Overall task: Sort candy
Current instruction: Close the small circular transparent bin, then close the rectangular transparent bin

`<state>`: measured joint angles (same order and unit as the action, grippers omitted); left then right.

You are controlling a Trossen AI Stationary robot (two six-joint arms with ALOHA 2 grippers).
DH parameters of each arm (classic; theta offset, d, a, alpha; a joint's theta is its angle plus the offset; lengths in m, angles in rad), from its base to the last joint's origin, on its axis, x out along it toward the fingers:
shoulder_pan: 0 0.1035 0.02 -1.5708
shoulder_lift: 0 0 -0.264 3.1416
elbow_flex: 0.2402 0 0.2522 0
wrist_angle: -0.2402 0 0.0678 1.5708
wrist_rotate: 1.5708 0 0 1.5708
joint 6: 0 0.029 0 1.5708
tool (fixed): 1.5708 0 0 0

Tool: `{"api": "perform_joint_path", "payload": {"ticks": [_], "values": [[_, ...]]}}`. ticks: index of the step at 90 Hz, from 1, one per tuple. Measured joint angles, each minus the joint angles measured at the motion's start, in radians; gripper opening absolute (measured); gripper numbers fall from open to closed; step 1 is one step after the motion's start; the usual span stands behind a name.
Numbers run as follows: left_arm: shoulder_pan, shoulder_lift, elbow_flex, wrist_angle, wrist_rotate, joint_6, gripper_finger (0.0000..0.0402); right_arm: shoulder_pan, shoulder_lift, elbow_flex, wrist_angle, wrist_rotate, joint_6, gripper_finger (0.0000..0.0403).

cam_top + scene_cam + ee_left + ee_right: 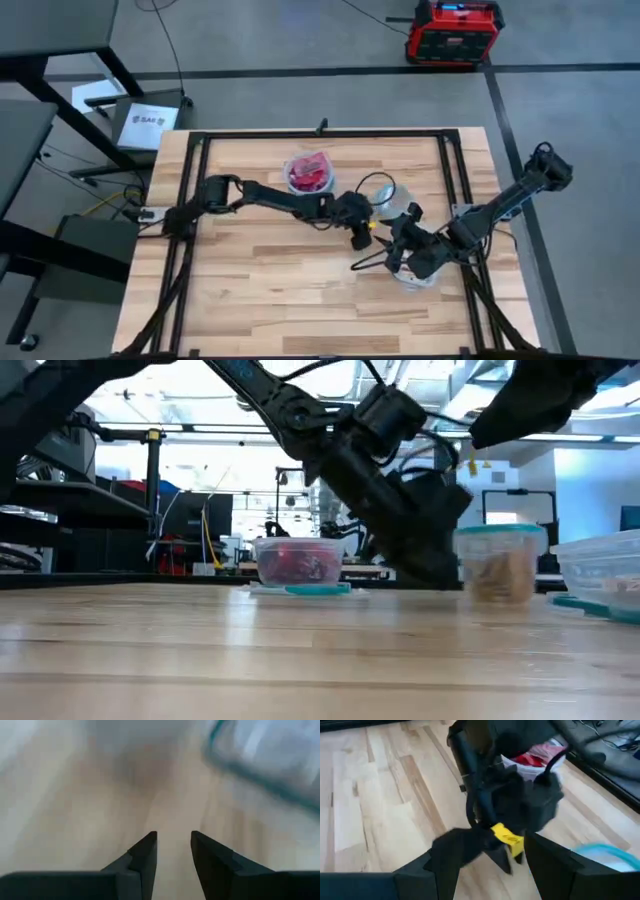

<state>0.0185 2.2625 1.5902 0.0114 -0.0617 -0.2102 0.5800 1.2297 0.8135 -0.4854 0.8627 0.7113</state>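
The red candy (309, 176) sits in a clear bowl (311, 160) at the table's far middle. Just right of it, the left gripper (173, 851) hangs low over bare wood, jaws slightly spread, apparently empty. The right gripper (485, 855) waits close by, jaws spread. Keep the two arms apart.

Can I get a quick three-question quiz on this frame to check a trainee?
1. True or false: the bowl holding red candy stands apart from both grippers.
2. What is between the fingers of the left gripper? A) a red candy B) nothing C) a bowl rim
3. Fill in: the right gripper is open, and right past its fingers the right wrist view shows the ____ arm's gripper.

Key: 1 true; 2 B; 3 left.
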Motion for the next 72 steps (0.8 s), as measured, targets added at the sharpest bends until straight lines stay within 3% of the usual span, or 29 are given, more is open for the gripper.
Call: {"api": "perform_joint_path", "payload": {"ticks": [16, 31, 40, 53, 72], "values": [[-0.046, -0.100, 0.005, -0.270, 0.036, 0.102, 0.0107, 0.002, -0.004, 0.000, 0.000, -0.041, -0.001, 0.0196], [-0.143, -0.255, -0.072, -0.456, -0.005, 0.158, 0.0107, 0.000, -0.007, 0.000, -0.004, -0.290, 0.094, 0.0196], [-0.208, -0.405, -0.204, -0.398, -0.090, 0.121, 0.0107, -0.011, -0.014, 0.000, -0.012, -0.422, 0.201, 0.0196], [-0.295, -0.634, -0.476, -0.194, -0.251, 0.064, 0.0107, -0.032, -0.013, 0.007, -0.073, -0.439, 0.322, 0.0196], [-0.347, -0.879, -0.795, 0.052, -0.265, -0.080, 0.0107, -0.095, -0.013, 0.008, -0.117, -0.466, 0.470, 0.0196]]}}
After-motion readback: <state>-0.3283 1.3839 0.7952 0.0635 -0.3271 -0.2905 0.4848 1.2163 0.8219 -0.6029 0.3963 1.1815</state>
